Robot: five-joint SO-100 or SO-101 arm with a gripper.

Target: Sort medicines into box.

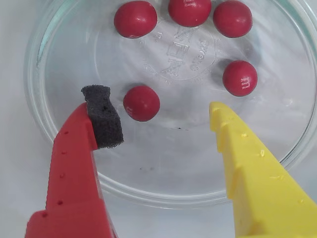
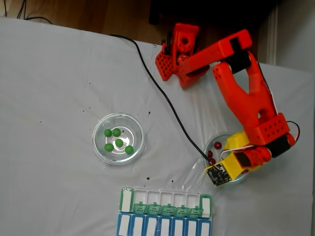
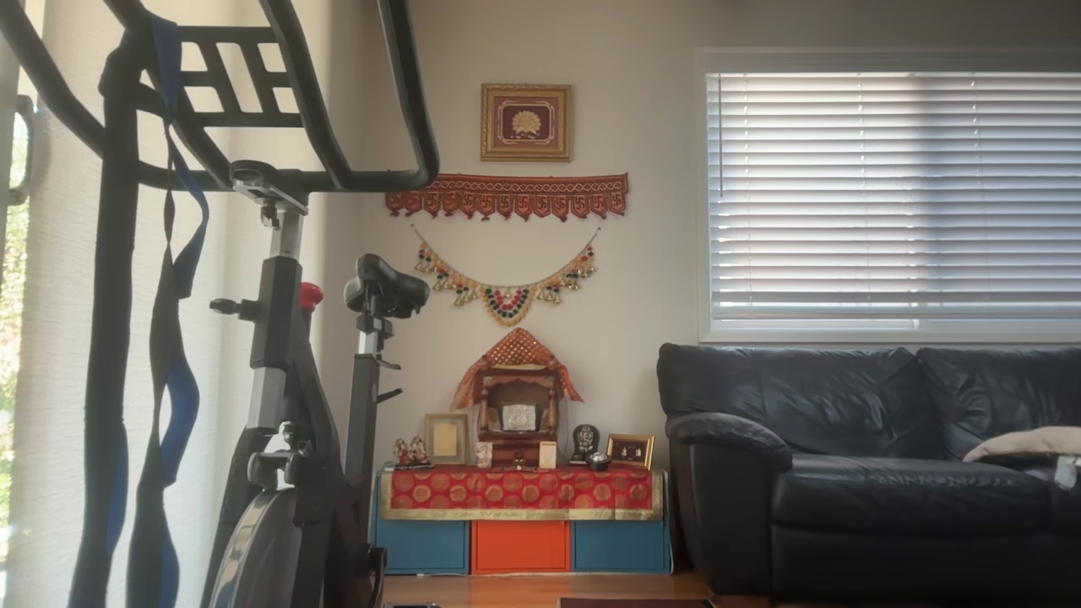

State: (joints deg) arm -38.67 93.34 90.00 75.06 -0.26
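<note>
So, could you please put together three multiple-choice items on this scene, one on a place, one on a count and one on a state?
1. In the fixed view, where does the dish of green balls lie from the pill organizer?
A. above and to the left
B. straight below
C. to the right

2. How many red balls show in the glass dish in the wrist view?
A. three
B. five
C. eight

3. How is the hand?
A. shut on a ball
B. shut on nothing
C. open

Answers: 1 A, since the dish sits up and left of the organizer; 2 B, since five lie in the dish, among them the nearest red ball; 3 C, since a wide gap parts the fingers.
</note>
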